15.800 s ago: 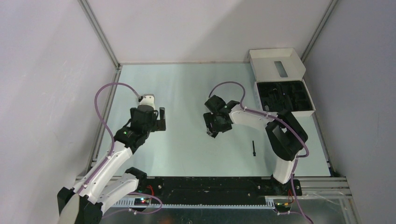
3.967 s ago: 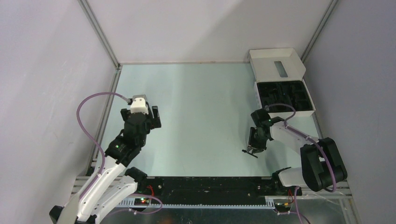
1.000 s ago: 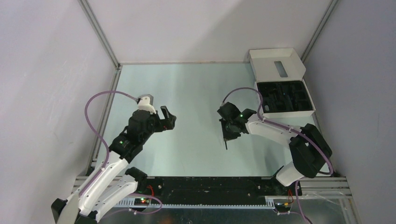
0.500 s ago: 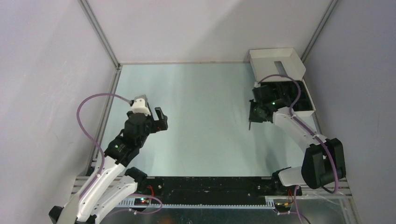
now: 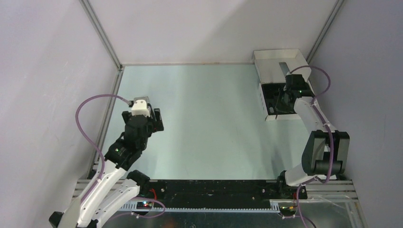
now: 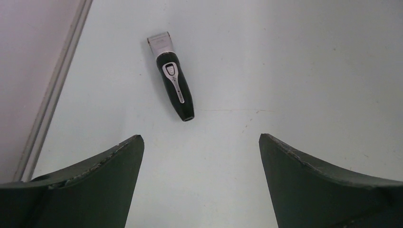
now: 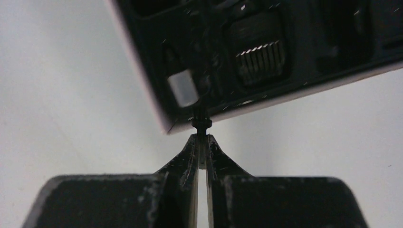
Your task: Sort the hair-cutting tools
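The silver-grey and black hair clipper [image 6: 172, 78] lies flat on the table, ahead of my left gripper [image 6: 199, 142]. That gripper is open, well short of the clipper, with nothing between its fingers. The clipper shows only partly in the top view, where the left gripper [image 5: 144, 119] hovers at mid-left. My right gripper [image 7: 202, 138] is shut on the thin stick brush [image 7: 201, 124], which points at the near corner of the black tray [image 7: 304, 71]. A comb attachment [image 7: 259, 59] sits in the tray. From above, the right gripper [image 5: 284, 95] holds the brush [image 5: 275, 106] over the tray [image 5: 270, 92].
The tray sits in a white box [image 5: 285, 117] at the back right, with its upturned lid [image 5: 273, 59] behind it. A small pale block [image 7: 182, 88] rests in a tray slot. Metal rails [image 5: 102, 42] and enclosure walls border the table.
My right arm swung from the middle of the table back and right, carrying the brush over the tray. The left gripper pulled back a little to the left and stayed open.
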{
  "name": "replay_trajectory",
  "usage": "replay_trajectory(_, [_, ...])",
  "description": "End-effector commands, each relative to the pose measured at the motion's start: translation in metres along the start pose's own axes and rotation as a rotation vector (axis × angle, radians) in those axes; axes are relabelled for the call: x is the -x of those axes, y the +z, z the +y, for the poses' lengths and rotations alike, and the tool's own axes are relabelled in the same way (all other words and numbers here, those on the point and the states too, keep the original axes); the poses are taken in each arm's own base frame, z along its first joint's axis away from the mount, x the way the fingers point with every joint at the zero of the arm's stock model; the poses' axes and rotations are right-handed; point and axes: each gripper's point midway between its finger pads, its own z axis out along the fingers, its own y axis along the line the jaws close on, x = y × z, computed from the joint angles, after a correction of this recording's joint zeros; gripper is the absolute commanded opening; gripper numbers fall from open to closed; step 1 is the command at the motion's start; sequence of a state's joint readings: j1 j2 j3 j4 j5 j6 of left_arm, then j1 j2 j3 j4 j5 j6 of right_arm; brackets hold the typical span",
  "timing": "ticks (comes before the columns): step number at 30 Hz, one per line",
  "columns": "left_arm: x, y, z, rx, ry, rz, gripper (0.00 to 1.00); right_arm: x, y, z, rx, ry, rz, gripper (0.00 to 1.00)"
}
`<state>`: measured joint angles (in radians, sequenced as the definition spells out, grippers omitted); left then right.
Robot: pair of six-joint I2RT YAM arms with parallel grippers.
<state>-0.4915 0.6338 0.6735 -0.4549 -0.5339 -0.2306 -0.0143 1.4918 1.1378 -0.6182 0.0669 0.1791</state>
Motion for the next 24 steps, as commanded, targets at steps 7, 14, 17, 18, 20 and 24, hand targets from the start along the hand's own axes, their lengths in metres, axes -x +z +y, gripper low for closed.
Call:
replay_trajectory(7, [0.010,0.007,0.007,0.053,0.031,-0.054,0.98,0.069,0.029,-0.017,-0.019,-0.113,-0.087,0.00])
replay_trajectory(14, [0.007,0.011,0.008,0.069,0.050,-0.048,0.98,0.077,0.056,-0.011,0.014,-0.166,-0.049,0.00])
replay_trajectory(17, [0.006,0.013,0.007,0.072,0.059,-0.043,0.98,0.070,0.063,-0.005,0.053,-0.184,-0.006,0.00])
replay_trajectory(18, [0.006,0.013,0.007,0.073,0.061,-0.042,0.98,0.070,0.064,-0.003,0.070,-0.193,-0.002,0.00])
replay_trajectory(20, [0.005,0.014,0.007,0.073,0.065,-0.041,0.98,0.065,0.069,-0.002,0.079,-0.209,0.023,0.00])
replay_trajectory(24, [0.005,0.016,0.006,0.072,0.071,-0.042,0.98,0.052,0.074,-0.003,0.080,-0.247,0.071,0.00])
